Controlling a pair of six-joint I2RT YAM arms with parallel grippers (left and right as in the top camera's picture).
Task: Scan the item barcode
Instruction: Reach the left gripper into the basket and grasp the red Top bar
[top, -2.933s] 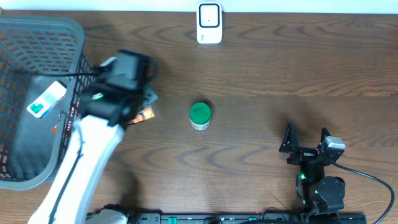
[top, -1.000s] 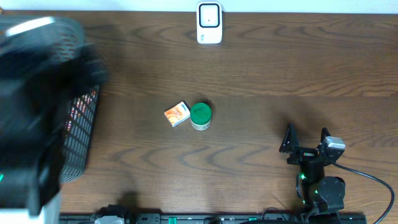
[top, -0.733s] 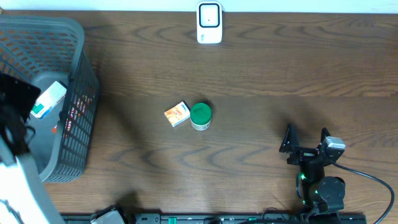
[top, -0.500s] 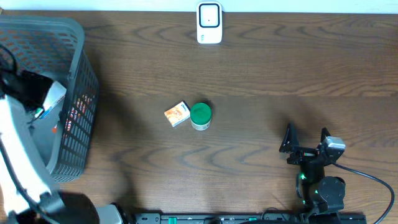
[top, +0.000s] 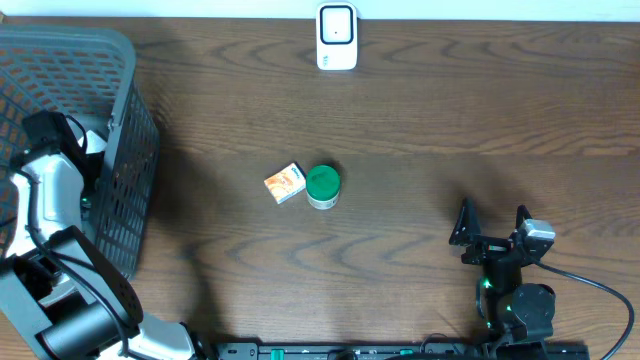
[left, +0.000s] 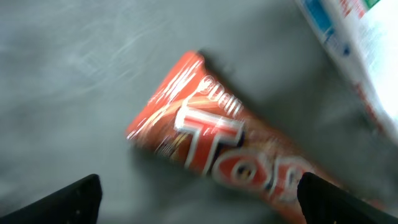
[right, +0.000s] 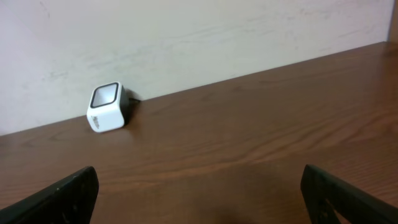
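Right now you are at the picking step: nothing has been grasped and nothing is near the scanner (top: 337, 37), which stands well to the right of the basket (top: 120, 60), at the table's far edge.

Start at the basket. Your left gripper (left: 199, 202) is down inside it with its jaws spread wide and empty. The wrist view shows both fingertips low in the picture, with an orange packet (left: 211, 146) lying flat on the basket's grey floor between and just beyond them. A white carton (left: 354, 56) with blue and green print lies in the basket too, just beside the packet's far end. Judging by the aim, the packet is the item to scan.

Your next move calls for lowering over the packet, lining the fingers across its narrow width, and closing without catching the carton. You then need to lift clear of the basket's wall and carry it to the scanner. The wrist picture is blurred, so I cannot tell where the barcode sits; expect to turn the packet.

To the right of the basket, out on the open table, a small orange box (top: 285, 184) and a green tub (top: 322, 186) sit touching or nearly so. Far right of the basket, your right gripper (top: 492, 222) is parked with its jaws wide apart, holding nothing.
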